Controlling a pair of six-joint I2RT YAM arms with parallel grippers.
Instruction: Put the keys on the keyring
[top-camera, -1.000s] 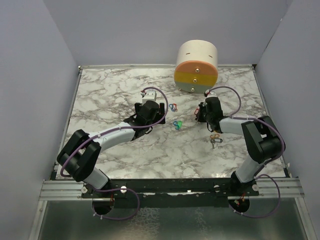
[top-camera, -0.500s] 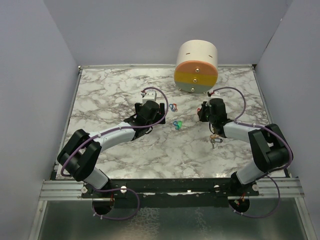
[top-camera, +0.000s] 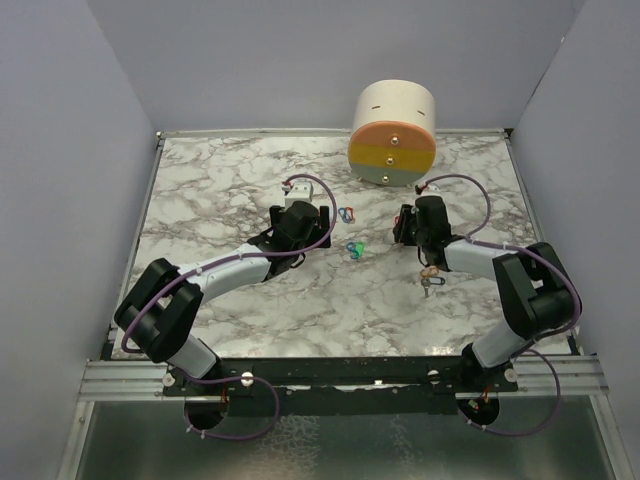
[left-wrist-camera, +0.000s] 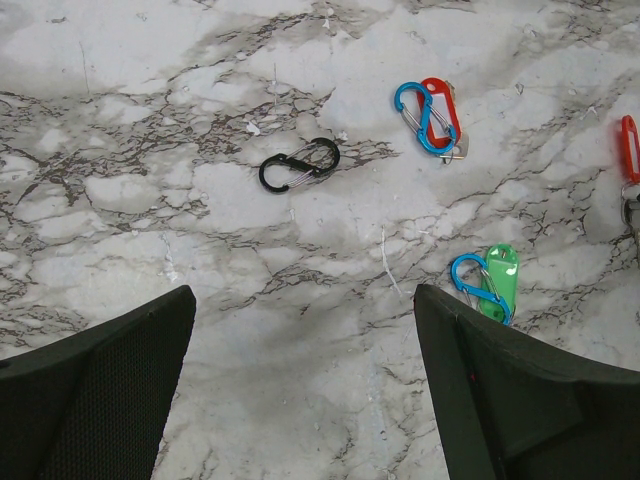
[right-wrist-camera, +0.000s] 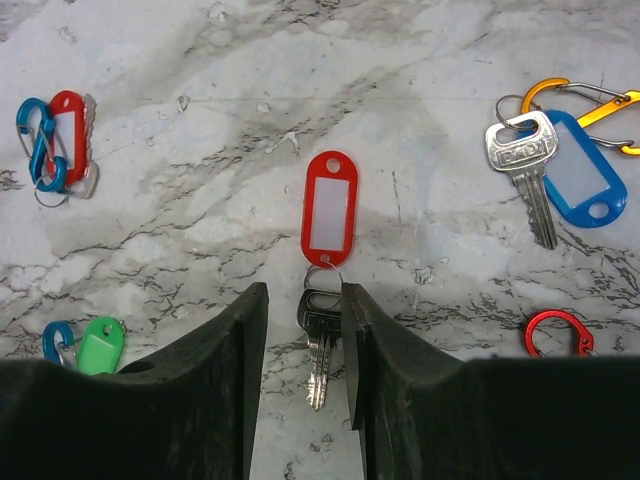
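Top view: left tool sits mid-counter, right tool to its right, both low over the marble. Jaw state is unreadable here. Btwn the tools: blue clip w/ red tag farther, blue clip w/ green tag nearer. Small orange-ish bunch on the near side of the right arm, too small to read. Striped drum on its side at the far edge.

Left wrist: left tool has fingers spread wide, nothing held, bare counter btwn them. Black carabiner lies ahead, apart from both fingers. Blue clip w/ red tag is far-right, blue clip w/ green tag just beside the right finger.

Right wrist: right tool has fingers only narrowly parted, not clamped. Red-tag keys lie flat on the counter in that gap, hanging off a small ring on the near end of the red tag. Right finger looks to touch the key head; left finger shows a clear gap. Silver key w/ blue tag and orange carabiner lie far-right, well apart from the tool. Red carabiner sits near-right, by the right finger.
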